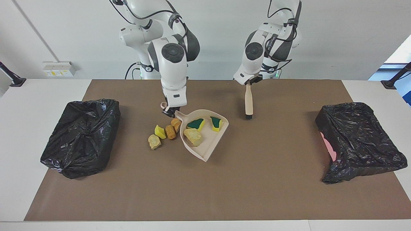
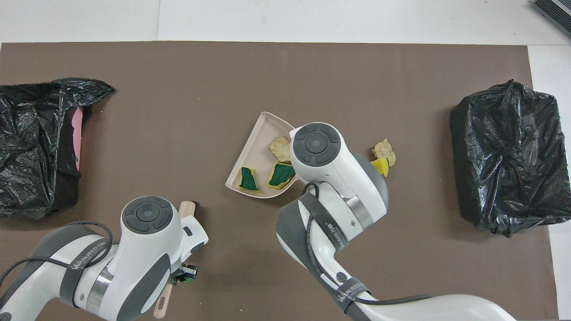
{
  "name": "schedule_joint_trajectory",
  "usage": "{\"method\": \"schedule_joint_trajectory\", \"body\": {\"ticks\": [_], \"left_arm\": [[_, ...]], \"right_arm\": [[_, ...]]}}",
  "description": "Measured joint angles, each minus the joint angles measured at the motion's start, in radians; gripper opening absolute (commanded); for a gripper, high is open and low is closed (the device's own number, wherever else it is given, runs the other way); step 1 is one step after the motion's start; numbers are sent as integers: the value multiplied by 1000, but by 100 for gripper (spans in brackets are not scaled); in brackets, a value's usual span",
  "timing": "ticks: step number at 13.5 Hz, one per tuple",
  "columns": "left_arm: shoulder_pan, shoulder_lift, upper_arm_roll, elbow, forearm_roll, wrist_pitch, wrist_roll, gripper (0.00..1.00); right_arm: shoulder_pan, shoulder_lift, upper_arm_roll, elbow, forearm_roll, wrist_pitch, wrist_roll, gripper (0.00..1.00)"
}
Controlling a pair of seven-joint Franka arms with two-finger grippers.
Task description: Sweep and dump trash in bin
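Currently the right hand grips the handle of the beige dustpan near the middle of the surface, three chunks inside and four loose chunks just beside its rim. The left hand holds the brush roughly level toward the robots' edge. The pan is already lifted, leaving those four behind; a tilt could spill the rest short of either lined bin.

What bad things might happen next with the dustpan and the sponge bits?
1. The dustpan is open at its wide edge; if the right gripper at its handle tips it, the three chunks inside may slide out.
2. Four chunks on the mat lie outside the pan; the brush in the left gripper could scatter them.
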Motion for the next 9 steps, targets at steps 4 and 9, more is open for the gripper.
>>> {"method": "schedule_joint_trajectory", "body": {"ticks": [4,9], "left_arm": [[-197,1,-4,-55,-44,174,-212,0],[-314,12,-4,-86,-93,257,-307,0]], "right_arm": [[-278,-135,-6,-6,-5,-157,-335,0],[-680,-116,-14,-78,-125,76,-850,0]]}}
